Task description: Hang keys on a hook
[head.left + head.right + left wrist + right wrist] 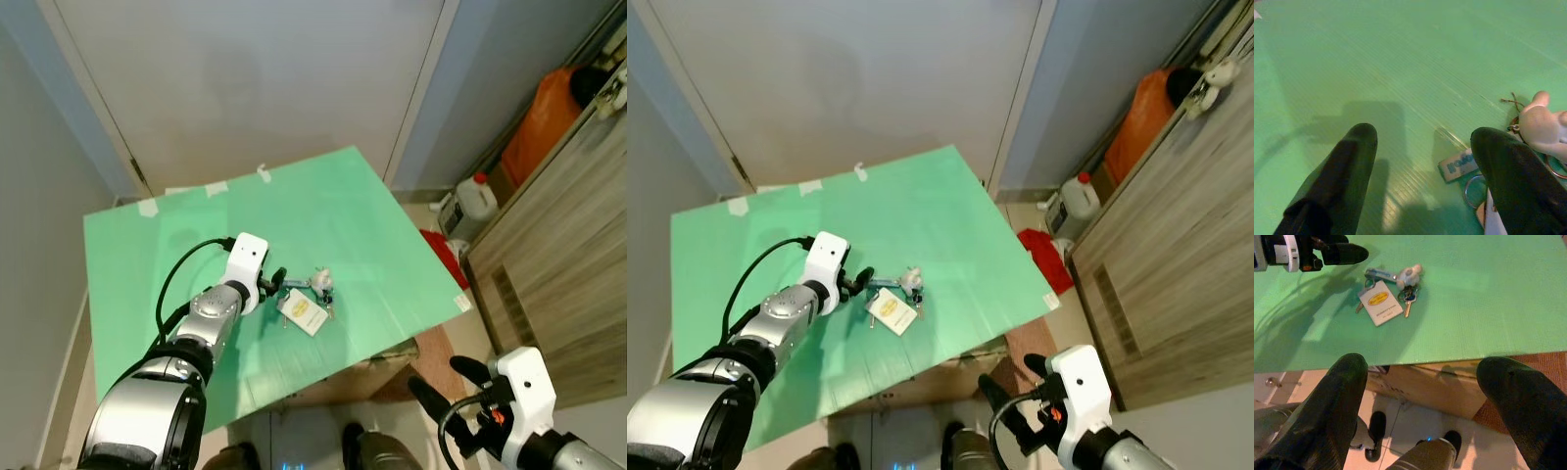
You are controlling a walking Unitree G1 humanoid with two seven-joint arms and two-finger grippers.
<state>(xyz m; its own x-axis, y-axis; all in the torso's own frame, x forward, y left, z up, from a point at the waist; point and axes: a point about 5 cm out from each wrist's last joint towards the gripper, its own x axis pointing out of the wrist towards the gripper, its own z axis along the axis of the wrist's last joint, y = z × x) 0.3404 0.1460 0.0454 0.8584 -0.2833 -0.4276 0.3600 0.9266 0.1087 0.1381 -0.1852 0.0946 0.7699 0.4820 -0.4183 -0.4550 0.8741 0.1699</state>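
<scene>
Your left gripper [275, 280] sits spread apart, empty, just beside the keys [312, 299], which lie near the green board's [333, 196] front edge. Close off-centre and you'll likely catch only the card tag, or nudge the bunch away. Your right gripper [446, 384] hangs splayed in front of that edge, above board height. I can't spot any hook.

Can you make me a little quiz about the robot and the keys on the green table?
1. True or false: the left gripper is already lifting the keys off the green board.
2. Which is right beside the keys? A) left gripper B) right gripper C) orange container
3. Fill in: the white tag on the keys has a ______ oval on it.

Key: 1 false, the keys lie flat and the fingers are open. 2 A. 3 yellow.
</scene>
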